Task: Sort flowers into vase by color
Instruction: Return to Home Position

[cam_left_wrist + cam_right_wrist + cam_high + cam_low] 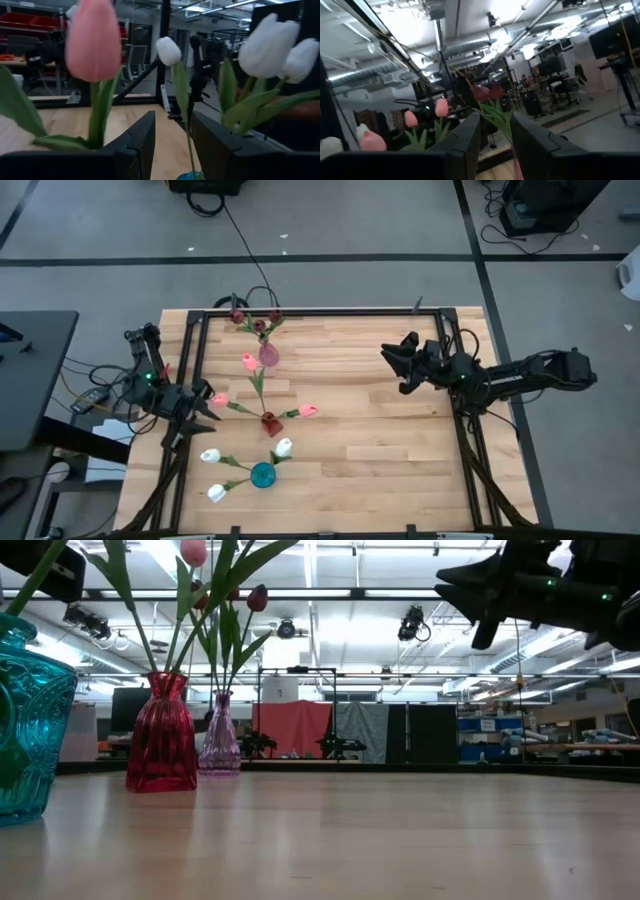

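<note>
- tulips stood sorted by colour in three vases on the left half of the wooden table.
- the blue vase sat nearest the lower edge of the high view and held three white tulips, their heads fanned out around it.
- the red vase stood just behind the blue one and held three pink tulips, leaning out to different sides.
- the pink vase stood farther back, toward the far edge, and held three maroon tulips bunched close together.
- in the low view all three vases stood upright, the blue vase closest, then the red vase, then the pink vase.
- the left gripper hung at the table's left edge, near the pink and white heads. its jaws were spread with nothing between them, as its own wrist view showed.
- the right gripper was raised over the right half of the table, well apart from the vases. its jaws were likewise spread and empty.
</note>
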